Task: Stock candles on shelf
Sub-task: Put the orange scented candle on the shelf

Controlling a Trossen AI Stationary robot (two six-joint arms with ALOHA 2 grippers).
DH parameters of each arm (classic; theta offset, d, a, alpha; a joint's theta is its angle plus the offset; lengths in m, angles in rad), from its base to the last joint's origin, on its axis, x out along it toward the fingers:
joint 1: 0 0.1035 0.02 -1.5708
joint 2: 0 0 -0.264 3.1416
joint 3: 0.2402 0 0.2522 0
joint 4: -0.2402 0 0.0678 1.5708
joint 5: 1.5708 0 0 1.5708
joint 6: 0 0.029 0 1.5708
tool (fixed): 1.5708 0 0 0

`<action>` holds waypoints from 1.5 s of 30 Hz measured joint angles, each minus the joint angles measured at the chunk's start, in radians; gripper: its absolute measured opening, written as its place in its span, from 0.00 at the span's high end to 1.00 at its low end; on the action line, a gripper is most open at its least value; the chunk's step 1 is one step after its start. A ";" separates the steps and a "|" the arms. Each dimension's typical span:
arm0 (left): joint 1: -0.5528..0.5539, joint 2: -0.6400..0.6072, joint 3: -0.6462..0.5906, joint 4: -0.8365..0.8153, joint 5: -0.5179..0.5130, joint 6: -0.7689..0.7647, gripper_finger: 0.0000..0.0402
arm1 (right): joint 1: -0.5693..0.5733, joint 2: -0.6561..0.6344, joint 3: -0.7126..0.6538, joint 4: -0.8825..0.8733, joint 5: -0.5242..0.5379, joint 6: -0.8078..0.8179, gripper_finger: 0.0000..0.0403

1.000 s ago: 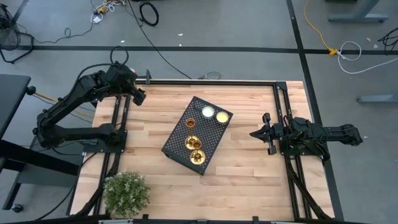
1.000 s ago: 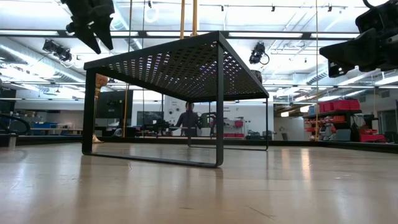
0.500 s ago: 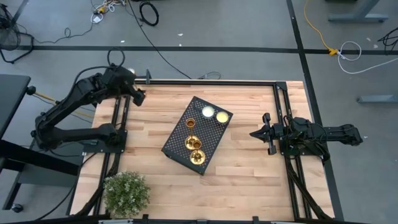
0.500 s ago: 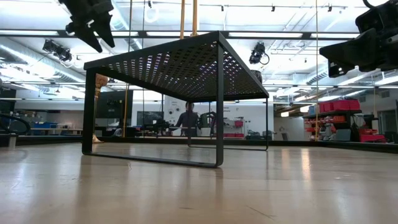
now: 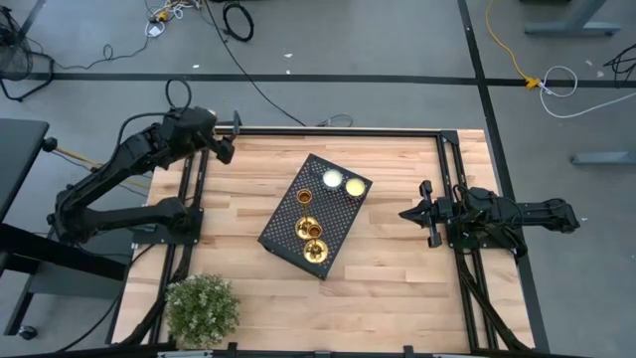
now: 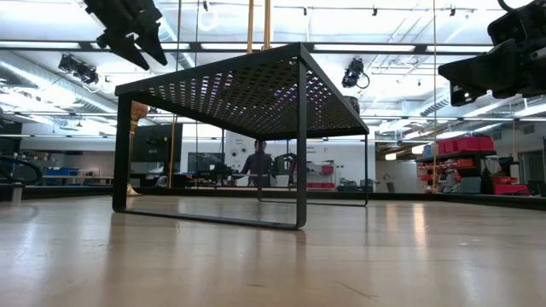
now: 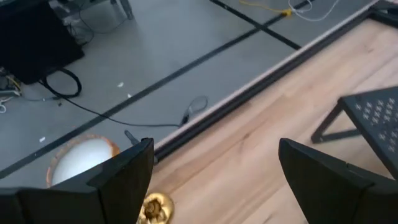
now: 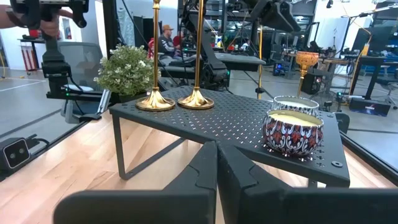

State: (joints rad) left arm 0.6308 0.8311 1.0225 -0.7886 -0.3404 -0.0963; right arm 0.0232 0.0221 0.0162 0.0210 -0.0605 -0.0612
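The black mesh shelf (image 5: 316, 216) stands slantwise mid-table on thin legs. Two gold candles stand on it by their round bases (image 8: 155, 102) (image 8: 196, 99), their stems rising above it (image 6: 267, 24). A third candle (image 6: 138, 112) stands on the table near the far left corner. Its white top (image 7: 81, 158) shows beside one finger in the left wrist view, outside the gap. My left gripper (image 5: 225, 151) hangs open above that candle, slanting down, apart from it. My right gripper (image 5: 405, 213) waits shut at the table's right, pointing level at the shelf.
Two round tins (image 5: 333, 179) (image 5: 355, 187) sit on the shelf's far end, one patterned (image 8: 292, 132). A bushy green plant (image 5: 202, 308) stands at the near left corner. Black rails (image 5: 447, 179) frame the wooden tabletop. A person (image 6: 258, 166) is far off in the room.
My left gripper has tipped up from pointing steeply down to a shallower slant and drawn slightly toward the table's far edge. It has stayed open.
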 joint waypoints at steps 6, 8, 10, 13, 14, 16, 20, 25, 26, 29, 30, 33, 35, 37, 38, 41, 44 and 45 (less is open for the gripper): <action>0.001 0.006 0.000 0.023 -0.010 0.029 0.13 | 0.000 0.000 0.000 0.000 0.000 0.000 0.98; 0.001 0.006 0.000 0.020 -0.023 0.030 0.13 | 0.000 0.000 0.000 0.000 0.000 0.000 0.98; 0.001 0.006 0.000 0.018 -0.026 0.029 0.13 | 0.000 0.000 0.000 0.000 0.000 0.000 0.98; 0.001 0.008 0.000 0.006 -0.025 0.003 0.13 | 0.000 0.000 0.000 0.000 0.000 0.000 0.98; 0.001 0.012 0.000 0.010 -0.025 -0.007 0.13 | 0.000 0.000 0.000 0.000 0.000 0.000 0.98; 0.001 0.017 0.000 0.010 -0.023 -0.023 0.13 | 0.000 0.000 0.000 0.000 0.000 0.000 0.98; 0.001 0.022 0.000 0.012 -0.023 -0.023 0.13 | 0.000 0.000 0.000 0.000 0.000 0.000 0.98; 0.001 0.023 0.000 0.011 -0.023 -0.023 0.13 | 0.000 0.000 0.000 0.000 0.000 0.000 0.98; 0.001 0.023 0.000 0.010 -0.023 -0.023 0.13 | 0.000 0.000 0.000 0.000 0.000 0.000 0.98; 0.001 0.018 -0.018 0.039 -0.022 -0.024 0.13 | 0.000 0.000 0.000 0.000 0.000 0.000 0.98; 0.001 0.012 -0.038 0.062 -0.022 -0.024 0.13 | 0.000 0.000 0.000 0.000 0.000 0.000 0.98; 0.001 -0.007 -0.098 0.118 -0.018 -0.026 0.13 | 0.000 0.000 0.000 0.000 0.000 0.000 0.98; 0.001 -0.015 -0.113 0.136 -0.015 -0.023 0.13 | 0.000 0.000 0.000 0.000 0.000 0.000 0.98; 0.001 -0.015 -0.113 0.134 -0.015 -0.015 0.13 | 0.000 0.000 0.000 0.000 0.000 0.000 0.98; 0.001 -0.014 -0.110 0.133 -0.016 0.001 0.13 | 0.000 0.000 0.000 0.000 0.000 0.000 0.98; 0.003 -0.013 -0.079 0.121 -0.020 0.038 0.13 | 0.000 0.000 0.000 0.000 0.000 0.000 0.98; 0.022 -0.005 -0.031 0.090 -0.024 0.060 0.13 | 0.000 0.000 0.000 0.000 0.000 0.000 0.98; 0.032 -0.002 -0.016 0.076 -0.025 0.069 0.13 | 0.000 0.000 0.000 0.000 0.000 0.000 0.98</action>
State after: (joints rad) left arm 0.6629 0.8292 1.0066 -0.7121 -0.3654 -0.0275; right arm 0.0232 0.0219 0.0162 0.0209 -0.0605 -0.0612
